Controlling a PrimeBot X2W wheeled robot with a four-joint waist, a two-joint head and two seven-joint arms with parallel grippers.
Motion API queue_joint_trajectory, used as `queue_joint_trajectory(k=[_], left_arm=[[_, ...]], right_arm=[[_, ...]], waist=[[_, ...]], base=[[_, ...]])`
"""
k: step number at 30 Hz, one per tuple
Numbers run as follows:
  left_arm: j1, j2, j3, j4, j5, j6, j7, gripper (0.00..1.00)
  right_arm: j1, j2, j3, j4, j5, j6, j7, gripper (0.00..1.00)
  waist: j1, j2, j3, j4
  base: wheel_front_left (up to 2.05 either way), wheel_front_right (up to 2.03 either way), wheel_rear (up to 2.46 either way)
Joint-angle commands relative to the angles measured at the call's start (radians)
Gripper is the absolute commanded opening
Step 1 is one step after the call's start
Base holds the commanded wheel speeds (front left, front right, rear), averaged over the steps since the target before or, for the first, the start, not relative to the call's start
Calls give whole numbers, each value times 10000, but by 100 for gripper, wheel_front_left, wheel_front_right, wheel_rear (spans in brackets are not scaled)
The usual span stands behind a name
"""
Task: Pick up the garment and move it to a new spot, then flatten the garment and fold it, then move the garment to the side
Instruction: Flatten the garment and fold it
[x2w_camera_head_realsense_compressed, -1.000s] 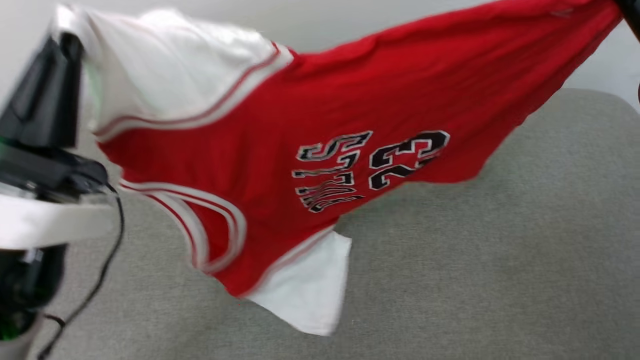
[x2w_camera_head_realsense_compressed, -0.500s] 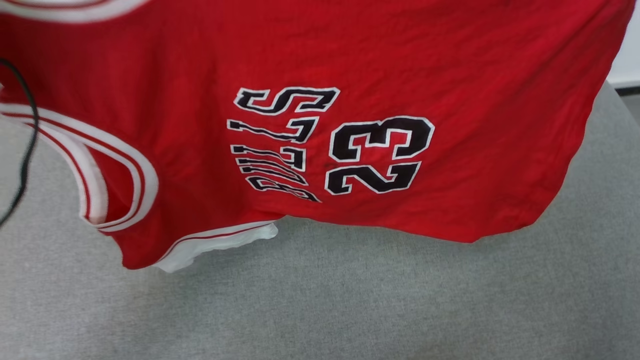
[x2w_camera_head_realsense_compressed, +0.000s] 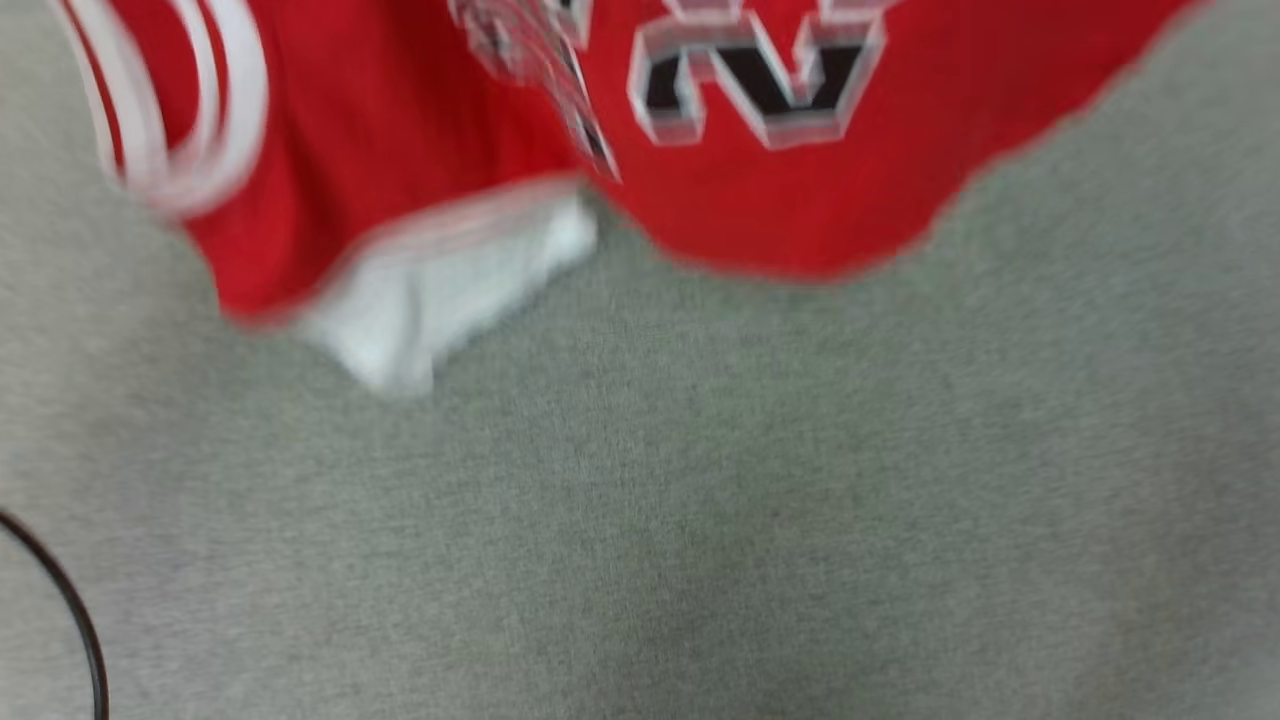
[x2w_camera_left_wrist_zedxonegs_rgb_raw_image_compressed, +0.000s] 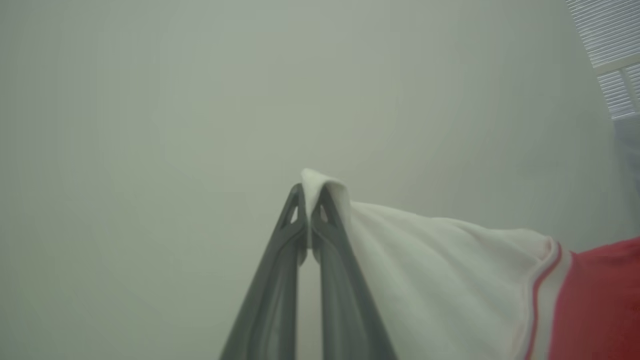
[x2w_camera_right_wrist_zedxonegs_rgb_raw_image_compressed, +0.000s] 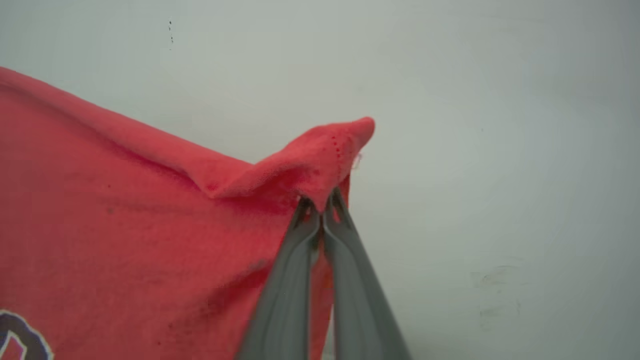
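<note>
The garment (x2w_camera_head_realsense_compressed: 420, 120) is a red jersey with white sleeves, striped trim and black-white print, hanging across the top of the blurred head view above the grey surface (x2w_camera_head_realsense_compressed: 700, 520). Its lower white sleeve (x2w_camera_head_realsense_compressed: 440, 290) dangles toward the surface. In the left wrist view my left gripper (x2w_camera_left_wrist_zedxonegs_rgb_raw_image_compressed: 310, 200) is shut on the tip of a white sleeve (x2w_camera_left_wrist_zedxonegs_rgb_raw_image_compressed: 440, 270), held up against a pale wall. Over in the right wrist view my right gripper (x2w_camera_right_wrist_zedxonegs_rgb_raw_image_compressed: 321, 207) is shut on a red corner of the garment (x2w_camera_right_wrist_zedxonegs_rgb_raw_image_compressed: 150, 215), which stretches away to the left.
A grey fabric-covered surface spans the head view below the garment. A thin black cable (x2w_camera_head_realsense_compressed: 70, 610) curves at the lower left edge. A window blind (x2w_camera_left_wrist_zedxonegs_rgb_raw_image_compressed: 610, 45) shows at the left wrist view's upper right.
The head view has swung downward, so the garment now sits higher in the picture and is blurred. More grey surface shows below it, and the left arm has left the picture.
</note>
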Motion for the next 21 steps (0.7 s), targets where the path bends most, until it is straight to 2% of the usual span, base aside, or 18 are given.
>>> queue_joint_trajectory(k=[1,6,12,17,21], left_arm=[[-315,-53,-37,193,80,-46,-28,0],[-2899,-841,-327,2254,276,-461,-463,0],[-5353,-1588,-650,4608,711,-732,-1173,0],[-6154,-2143,-613,6302,598,-814,-1988,0],[-5583,-2509,-736,7221,460,-952,-2743,0]], right_arm=[[-346,-7,-44,181,7,-16,-143,0],[-2373,195,190,1978,-450,-12,-1355,0],[-4687,557,284,4052,-770,-14,-2789,0],[-5621,556,749,5523,-1418,-14,-3840,0],[-5496,657,1311,6502,-1634,-12,-4667,0]], waist=[[-1,0,861,3],[-1,0,1818,109],[-1,0,2819,300],[-1,0,3397,605],[-1,0,3561,828]], base=[[0,0,0],[0,0,0],[0,0,0],[0,0,0],[0,0,0]])
